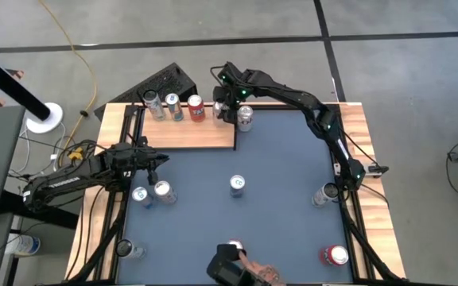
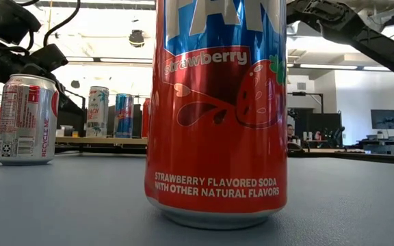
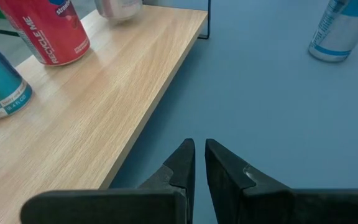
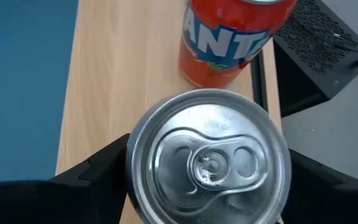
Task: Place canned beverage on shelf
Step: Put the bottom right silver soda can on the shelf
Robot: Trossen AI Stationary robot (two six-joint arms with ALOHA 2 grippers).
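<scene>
High view: right gripper [image 1: 227, 109] straddles a silver can [image 4: 207, 158] at shelf [image 1: 205, 135] edge, jaws wide, grip unclear. Left gripper [image 3: 196, 163] clenched empty beside shelf.

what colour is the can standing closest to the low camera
Red, with a blue band near the top and white lettering: the strawberry soda can. The low view shows it best.

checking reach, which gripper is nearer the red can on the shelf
Right. The right gripper is at the shelf's end beside the red can; the left gripper sits off the shelf's near edge.

Right hand [image 1: 227, 109] spread wide; left hand [image 1: 159, 160] closed
</scene>
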